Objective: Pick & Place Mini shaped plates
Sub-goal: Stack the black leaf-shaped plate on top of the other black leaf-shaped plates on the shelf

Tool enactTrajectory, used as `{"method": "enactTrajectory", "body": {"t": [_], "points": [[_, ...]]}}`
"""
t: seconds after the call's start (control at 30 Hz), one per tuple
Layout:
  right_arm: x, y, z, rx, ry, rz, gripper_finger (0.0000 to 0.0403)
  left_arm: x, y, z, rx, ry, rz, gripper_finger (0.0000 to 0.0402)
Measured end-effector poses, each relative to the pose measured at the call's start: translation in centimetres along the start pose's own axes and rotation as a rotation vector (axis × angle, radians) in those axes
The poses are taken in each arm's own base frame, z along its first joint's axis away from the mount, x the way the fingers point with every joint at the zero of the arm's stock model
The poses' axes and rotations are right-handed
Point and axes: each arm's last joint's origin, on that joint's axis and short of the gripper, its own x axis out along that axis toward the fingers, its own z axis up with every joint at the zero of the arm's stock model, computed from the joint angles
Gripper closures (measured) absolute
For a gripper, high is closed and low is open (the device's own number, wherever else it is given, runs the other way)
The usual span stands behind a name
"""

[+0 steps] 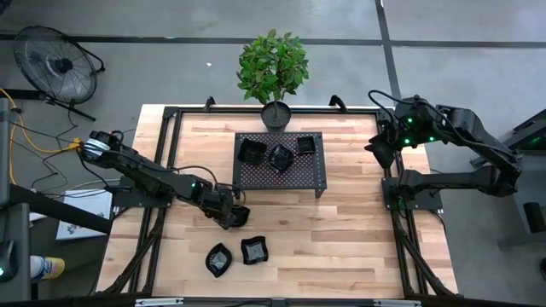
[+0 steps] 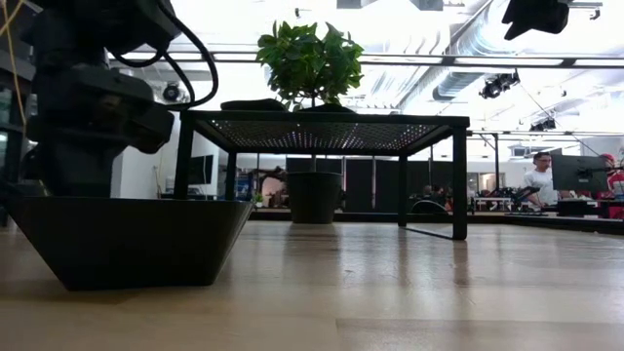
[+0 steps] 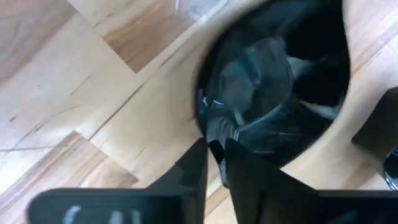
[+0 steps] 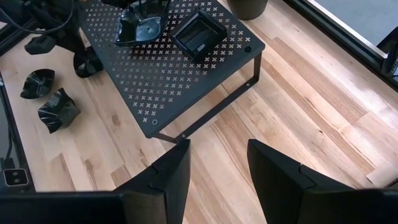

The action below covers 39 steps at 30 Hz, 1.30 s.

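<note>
Counter (image 1: 341,239): pale butcher-block wood in glued strips, bordered by a black frame, standing on a grey floor with dark seams; a floor fan (image 1: 55,64) stands on that floor, well off the rack's far-left corner. Rack (image 1: 277,175): black perforated metal table on four legs, the landmark for this entry, set at the counter's middle toward the far edge. Potted plant (image 1: 273,72): leafy green, in a round dark pot touching or just beside the rack's far edge. Left arm: reaches in from the left, its gripper (image 1: 235,215) down at the counter just in front of the rack's near-left corner; the jaws are closed almost together on the rim of a glossy black dish (image 3: 273,93), which tilts in the grip, its orientation and long axis unclear. Right arm: parked well right of the rack, gripper (image 4: 217,171) raised above the counter, jaws parted and holding nothing. Three mini plates on the rack top: a wavy one (image 1: 251,152) at left, a crumpled-edged one (image 1: 281,157) at centre, a square one (image 1: 306,145) at right with sides roughly parallel to the rack's edges. Two more on the counter, well in front of the rack: one leaf-like (image 1: 218,259), long axis running near to far, and one squarish wavy (image 1: 254,250) just beside it. Room behind: open workshop with ceiling ducts, monitors and seated people.
</note>
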Motion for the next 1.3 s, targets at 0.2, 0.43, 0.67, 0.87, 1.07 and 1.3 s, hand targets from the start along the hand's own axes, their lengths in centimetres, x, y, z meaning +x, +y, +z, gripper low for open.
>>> {"method": "enactTrajectory", "body": {"t": [0.2, 0.43, 0.67, 0.87, 1.07, 1.3], "points": [[0.0, 0.0, 0.0, 0.0, 0.0, 0.0, 0.0249, 0.0, -0.1, 0.0, 0.004, 0.01, -0.009, 0.0397], [0.0, 0.0, -0.1, 0.003, 0.008, 0.0, 0.0249, -0.1, -0.1, -0.1, 0.033, 0.028, -0.02, 0.04], [0.0, 0.0, -0.2, 0.004, 0.017, -0.003, 0.0249, -1.8, -1.6, 0.2, 0.09, 0.009, -0.067, 0.0401], [0.0, -0.1, -0.2, 0.005, 0.024, -0.005, 0.0249, -4.5, -3.7, -0.5, 0.139, 0.03, -0.041, 0.0401], [0.0, -0.1, -0.2, 0.003, 0.023, -0.005, 0.0249, -7.8, -6.7, -0.8, 0.189, -0.04, -0.073, 0.0401], [0.0, -0.1, -0.2, 0.001, 0.022, -0.005, 0.0249, -12.8, -10.2, 0.6, 0.253, -0.352, -0.143, 0.0401]]}}
